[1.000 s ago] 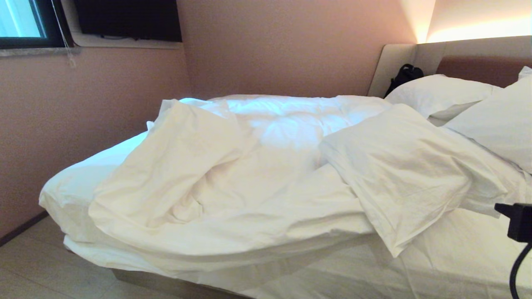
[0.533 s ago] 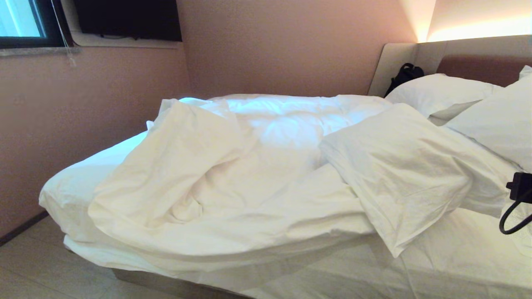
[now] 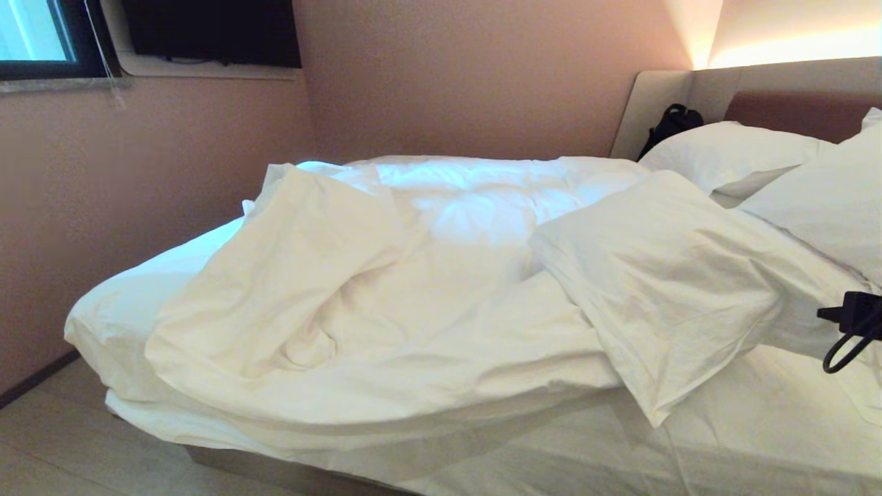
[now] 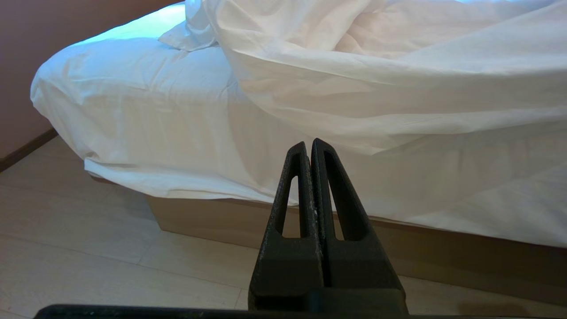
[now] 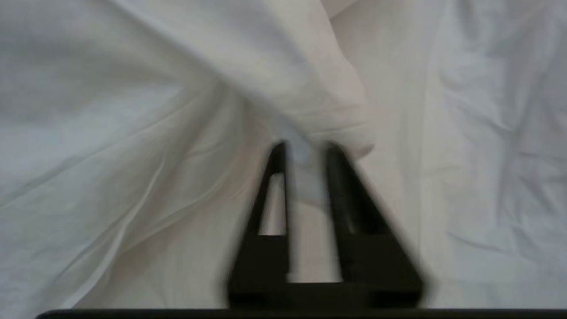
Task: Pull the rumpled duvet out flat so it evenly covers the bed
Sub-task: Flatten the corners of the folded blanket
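Observation:
The duvet (image 3: 386,303) lies bunched in the middle of the bed (image 3: 117,310), with a thick flap (image 3: 661,289) folded back toward the near side. White sheet is bare at the foot end and along the near edge. My right arm (image 3: 851,313) shows at the right edge, over the flap's end. In the right wrist view my right gripper (image 5: 305,150) is open, its tips just short of a rounded fold of the duvet (image 5: 345,128), gripping nothing. My left gripper (image 4: 309,146) is shut and empty, low beside the bed's wooden base (image 4: 199,217).
Two pillows (image 3: 730,155) (image 3: 827,200) lean at the headboard (image 3: 792,89) on the right, with a black bag (image 3: 672,124) behind them. Walls close in the far side and the foot end. Floor (image 3: 55,448) runs along the near side.
At the right edge of the head view my right arm has lowered a little and come slightly inward over the duvet's folded flap. The duvet and pillows lie as before.

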Tool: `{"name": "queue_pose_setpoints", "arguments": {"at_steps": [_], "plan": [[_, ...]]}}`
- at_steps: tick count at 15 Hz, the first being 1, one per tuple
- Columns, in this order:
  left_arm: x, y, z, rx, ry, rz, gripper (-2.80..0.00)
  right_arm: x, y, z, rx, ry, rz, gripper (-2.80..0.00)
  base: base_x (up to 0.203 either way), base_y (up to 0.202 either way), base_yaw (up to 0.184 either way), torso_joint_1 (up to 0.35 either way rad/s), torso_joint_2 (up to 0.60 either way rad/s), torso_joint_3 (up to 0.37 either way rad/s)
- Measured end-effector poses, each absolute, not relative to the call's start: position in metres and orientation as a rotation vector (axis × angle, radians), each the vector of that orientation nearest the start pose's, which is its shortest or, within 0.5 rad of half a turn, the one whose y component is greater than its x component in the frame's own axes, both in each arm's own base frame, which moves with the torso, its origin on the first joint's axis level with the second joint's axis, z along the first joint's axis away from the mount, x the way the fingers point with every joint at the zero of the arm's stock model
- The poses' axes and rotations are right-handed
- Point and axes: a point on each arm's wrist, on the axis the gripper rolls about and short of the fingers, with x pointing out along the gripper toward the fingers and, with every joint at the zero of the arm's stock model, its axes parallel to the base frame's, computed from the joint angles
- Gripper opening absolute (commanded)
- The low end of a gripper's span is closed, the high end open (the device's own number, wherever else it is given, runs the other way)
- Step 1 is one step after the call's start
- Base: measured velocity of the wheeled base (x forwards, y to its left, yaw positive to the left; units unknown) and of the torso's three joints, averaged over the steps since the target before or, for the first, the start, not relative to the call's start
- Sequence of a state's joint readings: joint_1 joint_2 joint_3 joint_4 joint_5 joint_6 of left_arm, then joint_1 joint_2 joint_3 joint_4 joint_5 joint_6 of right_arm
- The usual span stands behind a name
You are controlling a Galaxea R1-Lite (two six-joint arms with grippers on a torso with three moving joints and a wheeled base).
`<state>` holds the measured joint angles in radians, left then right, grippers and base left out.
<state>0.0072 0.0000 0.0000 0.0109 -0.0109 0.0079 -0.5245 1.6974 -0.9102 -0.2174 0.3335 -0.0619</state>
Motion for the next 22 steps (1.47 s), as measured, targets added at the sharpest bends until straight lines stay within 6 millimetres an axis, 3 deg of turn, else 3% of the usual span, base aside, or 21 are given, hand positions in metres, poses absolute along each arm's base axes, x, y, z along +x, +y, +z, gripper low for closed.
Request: {"name": "queue_pose_setpoints", "arguments": {"at_steps": [11,22], "plan": [[-0.023,0.000,0.074,0.008,0.011,-0.003,-2.80,0.248,-0.173,0.171,0.142,0.492,-0.098,0.00,0.000,0.000,0.000,0.000,0.00,0.000],[-0.023,0.000,0.074,0.008,0.010,-0.004,-2.80,0.279,-0.189,0.148,0.169,0.464,0.054,0.00,0.000,0.000,0.000,0.000,0.00,0.000]]}}
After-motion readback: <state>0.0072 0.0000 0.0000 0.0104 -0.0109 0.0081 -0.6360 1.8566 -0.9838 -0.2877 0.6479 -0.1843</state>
